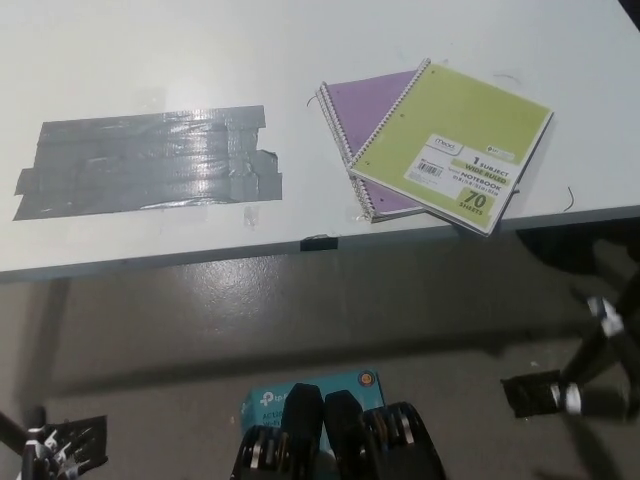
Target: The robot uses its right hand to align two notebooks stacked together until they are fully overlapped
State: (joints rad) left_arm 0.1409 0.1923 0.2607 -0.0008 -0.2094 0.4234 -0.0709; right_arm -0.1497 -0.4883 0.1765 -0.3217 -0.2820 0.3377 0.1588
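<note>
Hands in view; green notebook (460, 150) lies askew on purple notebook (365, 120).

Green notebook (452, 147) label reads "1 SUBJECT, 70 SHEETS".

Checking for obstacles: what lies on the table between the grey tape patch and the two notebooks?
Bare white table separates the tape patch from the purple notebook under the green notebook, head view.

Left robot hand and right robot hand both inside the head view.
</note>
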